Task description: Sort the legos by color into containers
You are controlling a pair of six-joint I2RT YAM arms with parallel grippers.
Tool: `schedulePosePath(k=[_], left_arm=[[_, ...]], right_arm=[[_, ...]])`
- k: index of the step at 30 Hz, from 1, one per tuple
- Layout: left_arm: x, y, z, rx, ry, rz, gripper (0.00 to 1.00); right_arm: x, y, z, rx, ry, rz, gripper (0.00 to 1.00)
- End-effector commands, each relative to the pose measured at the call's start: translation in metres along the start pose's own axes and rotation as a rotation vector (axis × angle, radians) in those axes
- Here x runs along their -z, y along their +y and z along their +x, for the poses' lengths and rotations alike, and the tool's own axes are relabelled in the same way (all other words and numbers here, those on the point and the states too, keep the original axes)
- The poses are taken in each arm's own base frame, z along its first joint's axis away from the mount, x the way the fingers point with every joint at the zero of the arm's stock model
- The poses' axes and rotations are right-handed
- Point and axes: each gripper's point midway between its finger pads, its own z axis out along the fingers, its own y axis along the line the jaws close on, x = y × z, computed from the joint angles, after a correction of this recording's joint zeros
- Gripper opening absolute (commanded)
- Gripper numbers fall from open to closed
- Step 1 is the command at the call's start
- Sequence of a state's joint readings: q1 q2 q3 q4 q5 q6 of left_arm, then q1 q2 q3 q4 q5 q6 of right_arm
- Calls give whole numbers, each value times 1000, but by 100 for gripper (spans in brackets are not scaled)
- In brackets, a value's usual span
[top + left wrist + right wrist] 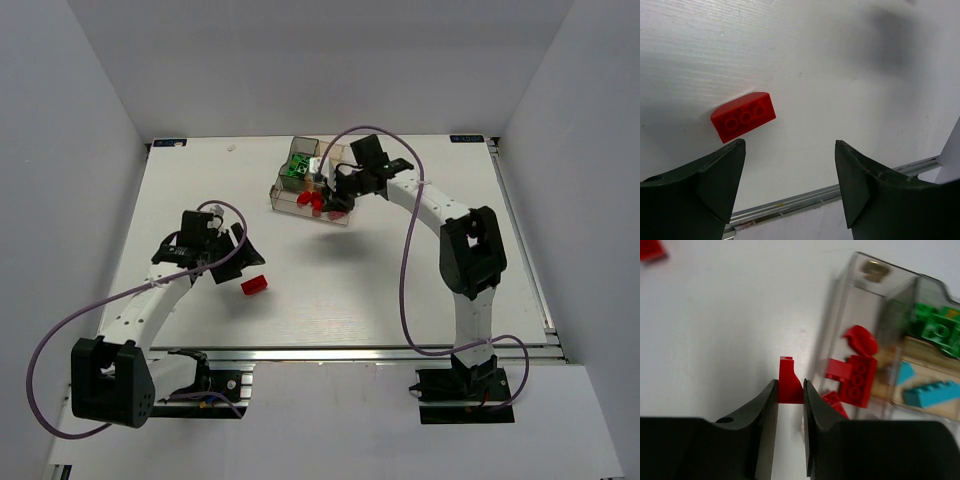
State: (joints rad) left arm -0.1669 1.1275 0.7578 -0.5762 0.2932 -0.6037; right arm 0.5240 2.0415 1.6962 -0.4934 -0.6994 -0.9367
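A loose red brick (pixel 254 285) lies on the white table; it also shows in the left wrist view (pixel 743 116). My left gripper (pixel 238 252) is open and empty just above and beside it (pixel 790 143). The clear divided tray (pixel 284 199) stands at the back centre. My right gripper (pixel 326 196) hovers at its near end, shut on a small red brick (pixel 789 382). In the right wrist view the tray's wall (pixel 852 300) holds red bricks (pixel 856 377), green bricks (pixel 936 327) and cyan bricks (pixel 930 392) in separate compartments. No purple bricks show.
The metal rail of the table's near edge (pixel 805 197) runs just below my left fingers. The loose red brick also shows at the top left corner of the right wrist view (pixel 650 250). Grey walls enclose the table on three sides.
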Motion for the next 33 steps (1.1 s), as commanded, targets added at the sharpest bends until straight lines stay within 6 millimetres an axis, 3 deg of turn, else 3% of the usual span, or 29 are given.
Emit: schedulePosePath(k=[1,3,8,11,12,17,19,26,33], left_arm=[[-1,0,4,15,24,-3,82],[-3,5,7,-1,37,-23,82],[-6,15,12,-52,66,-67,84],[-8,16,9,-57,74,-80,86],[-10,17,9,-56,81,-88,86],[-9,22,5,-48,102,-163,91],[-13,29,12,-41,138,-200,91],[-33,31,17,-95,199,-249,96],[-29,8,-7,-411,139,-193,96]], right_arm=[[20,-52,-18,-133,-26,218,1],[25,-66,-15,-150,-12,263,3],[20,-85,16,-181,48,302,11],[16,-92,30,-188,75,302,25],[14,-92,37,-195,88,299,35],[19,-93,36,-204,76,300,57],[26,-92,24,-201,53,306,65],[54,-75,0,-247,-41,306,70],[76,-55,-9,-261,-96,306,71]])
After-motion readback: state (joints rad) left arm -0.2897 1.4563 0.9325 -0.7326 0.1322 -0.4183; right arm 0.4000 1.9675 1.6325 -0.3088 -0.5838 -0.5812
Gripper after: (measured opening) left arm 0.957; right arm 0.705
